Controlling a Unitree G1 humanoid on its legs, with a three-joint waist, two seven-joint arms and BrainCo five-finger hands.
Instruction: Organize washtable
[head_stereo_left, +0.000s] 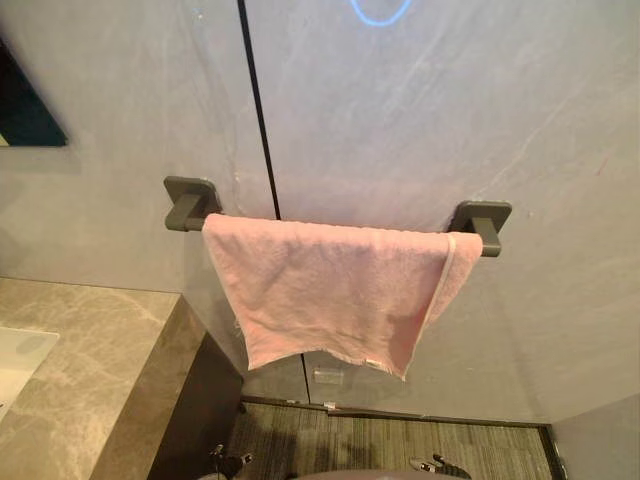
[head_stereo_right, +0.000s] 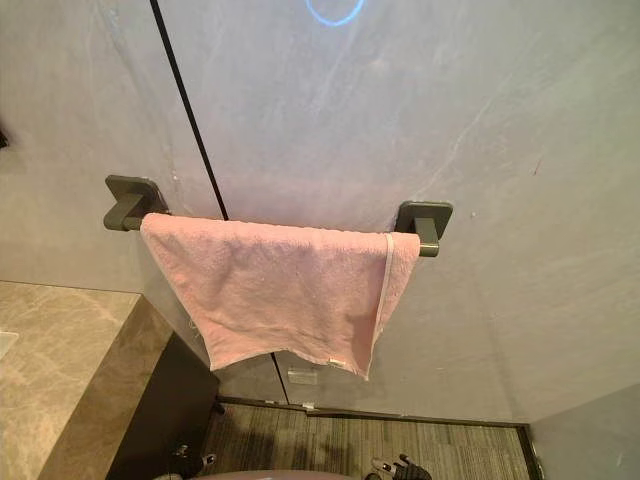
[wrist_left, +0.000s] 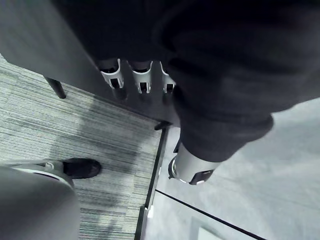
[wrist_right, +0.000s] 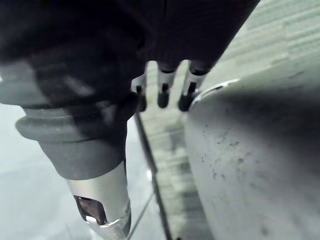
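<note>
Pink towel: we count one, draped over one rail beside the table; left hand and right hand show relaxed, empty fingers.

Pink towel draped over grey wall bar.

The towel is pink terry cloth with a soft, nubbly pile and a flatter woven band near one edge. The towel rail has dark grey matt brackets, metal by the look. The wall is smooth grey stone-like panelling with pale veins and a faint sheen. The desk is polished beige veined stone. The floor is rough striped carpet. The left hand and right hand have smooth silver fingers under matt dark covers.
</note>
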